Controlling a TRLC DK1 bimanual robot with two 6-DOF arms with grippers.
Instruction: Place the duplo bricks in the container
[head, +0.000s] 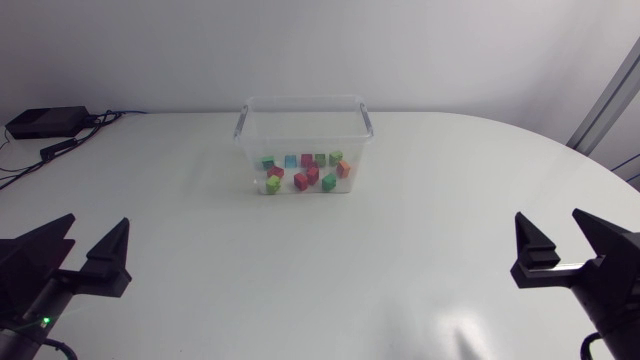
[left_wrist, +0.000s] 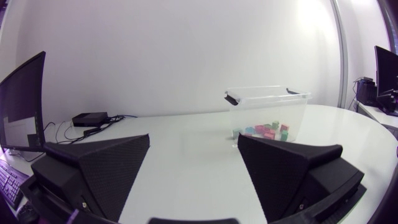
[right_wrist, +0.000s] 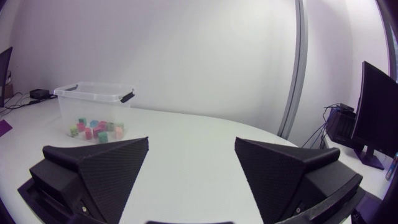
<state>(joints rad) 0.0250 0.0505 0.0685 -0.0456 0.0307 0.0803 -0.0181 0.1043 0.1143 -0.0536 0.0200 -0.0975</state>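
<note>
A clear plastic container (head: 303, 118) stands at the back middle of the white table. Several small duplo bricks (head: 305, 172) in red, green, blue and orange lie inside it on its floor. My left gripper (head: 93, 237) rests open and empty at the near left corner, far from the box. At the near right my right gripper (head: 563, 230) is also open and empty. The left wrist view shows the container (left_wrist: 267, 112) ahead of the left gripper (left_wrist: 194, 168), off to one side. The right wrist view shows the container (right_wrist: 93, 109) ahead of the right gripper (right_wrist: 191, 168).
A black box with cables (head: 45, 122) sits at the far left edge of the table. The white tabletop (head: 320, 270) between the grippers and the container is bare.
</note>
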